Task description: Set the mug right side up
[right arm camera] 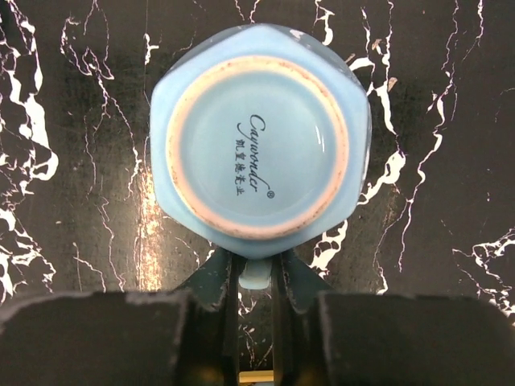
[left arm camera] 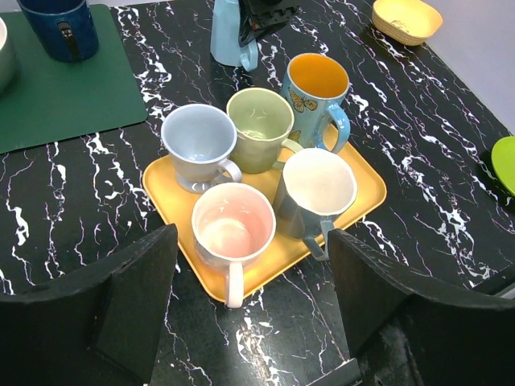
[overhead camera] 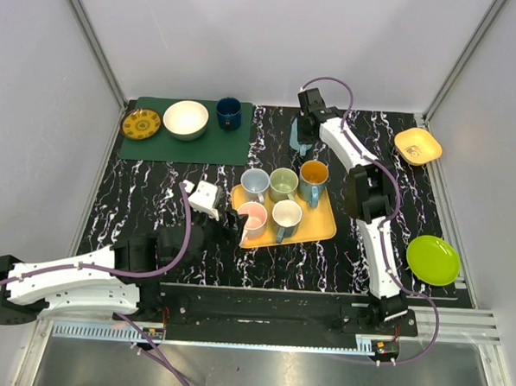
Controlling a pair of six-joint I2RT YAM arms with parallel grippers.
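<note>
Pinching the little handle of the blue mug with the right fingers, one on each side, pressed close. Upside down for now, bottom facing up, standing on the black table at 12 o'clock from the yellow tray. Handle at 6 o'clock of the mug in the right wrist view.

Could slip. Only a thin handle to hold, with a big heavy cup hanging off it. Might swing down or spin inside the pinch when lifted and turned over. Might drop and crack if let go too high. Might tip and roll away if set down crooked. Could also knock the orange mug, at 6 o'clock from the blue one, if swung low toward the tray.

Right gripper pointing down beside the mug, far out at the 12 o'clock side of the table. Right arm stretched long from its base at 5 o'clock, bent at the elbow at 3 o'clock of the tray.

Left gripper spread wide, holding nothing, held high at 8 o'clock of the tray, near the pink mug. Left arm at the 7 o'clock corner. Well apart from the blue mug, so little chance of a bump there.
</note>
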